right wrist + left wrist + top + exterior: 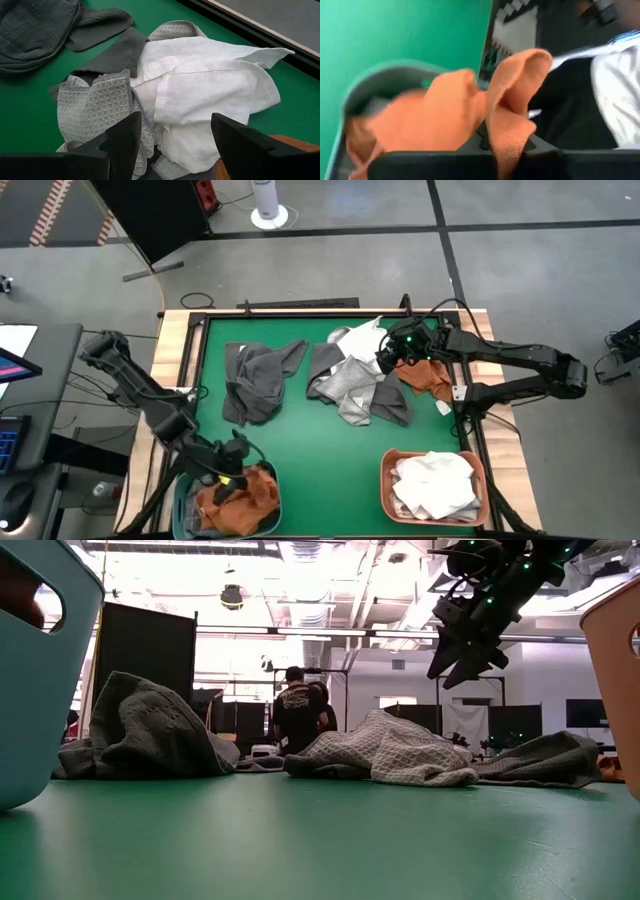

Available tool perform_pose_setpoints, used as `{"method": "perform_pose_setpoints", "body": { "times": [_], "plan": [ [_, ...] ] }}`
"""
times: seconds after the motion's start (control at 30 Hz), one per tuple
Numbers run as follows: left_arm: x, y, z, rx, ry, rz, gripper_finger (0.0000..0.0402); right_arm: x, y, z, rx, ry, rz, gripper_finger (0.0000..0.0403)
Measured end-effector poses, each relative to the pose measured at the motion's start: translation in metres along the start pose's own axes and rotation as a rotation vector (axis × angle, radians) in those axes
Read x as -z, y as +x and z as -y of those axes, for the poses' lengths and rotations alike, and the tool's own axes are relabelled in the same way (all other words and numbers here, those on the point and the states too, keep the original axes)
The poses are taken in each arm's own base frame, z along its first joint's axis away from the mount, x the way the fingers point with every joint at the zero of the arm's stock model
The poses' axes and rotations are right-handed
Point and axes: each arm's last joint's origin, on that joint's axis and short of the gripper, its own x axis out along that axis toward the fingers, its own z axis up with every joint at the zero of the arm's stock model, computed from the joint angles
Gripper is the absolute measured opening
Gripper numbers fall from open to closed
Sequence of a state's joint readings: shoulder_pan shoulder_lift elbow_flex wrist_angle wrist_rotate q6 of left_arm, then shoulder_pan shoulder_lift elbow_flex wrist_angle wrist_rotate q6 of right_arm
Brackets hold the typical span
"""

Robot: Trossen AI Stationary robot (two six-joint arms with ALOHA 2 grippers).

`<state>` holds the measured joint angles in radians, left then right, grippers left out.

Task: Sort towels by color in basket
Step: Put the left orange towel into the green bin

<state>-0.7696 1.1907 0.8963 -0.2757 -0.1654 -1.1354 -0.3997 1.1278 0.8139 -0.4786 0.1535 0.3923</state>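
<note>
towels [355, 375] heaped, right tool [388, 358] above

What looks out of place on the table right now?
Mostly normal sorting clutter. One oddity: an orange towel lies on the mat's right edge, half under the right arm, away from the orange ones in the teal basket. The open right gripper hovers over the white towel.

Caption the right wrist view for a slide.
Open right gripper hovering above a crumpled white linen towel beside a light grey waffle-weave towel.
</note>
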Motion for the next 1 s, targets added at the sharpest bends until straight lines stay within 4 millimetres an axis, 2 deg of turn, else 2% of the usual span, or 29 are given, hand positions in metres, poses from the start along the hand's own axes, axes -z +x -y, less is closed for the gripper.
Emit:
{"method": "perform_pose_setpoints", "body": {
  "times": [0.3, 0.5, 0.8, 1.0],
  "plan": [
    [0.013, 0.051, -0.021, -0.119, -0.125, -0.225, 0.0000, 0.000, 0.000, 0.000, 0.000, 0.002, 0.000, 0.0269],
    [0.016, 0.076, -0.038, -0.219, -0.239, -0.270, 0.0000, 0.000, 0.000, 0.000, 0.000, 0.001, 0.000, 0.0269],
    [0.022, 0.097, -0.055, -0.327, -0.286, -0.281, 0.0000, 0.000, 0.000, 0.000, -0.017, 0.000, -0.008, 0.0269],
    [0.025, 0.099, -0.059, -0.371, -0.298, -0.288, 0.0001, 0.000, 0.000, -0.001, -0.023, -0.001, -0.011, 0.0269]
  ]
}}
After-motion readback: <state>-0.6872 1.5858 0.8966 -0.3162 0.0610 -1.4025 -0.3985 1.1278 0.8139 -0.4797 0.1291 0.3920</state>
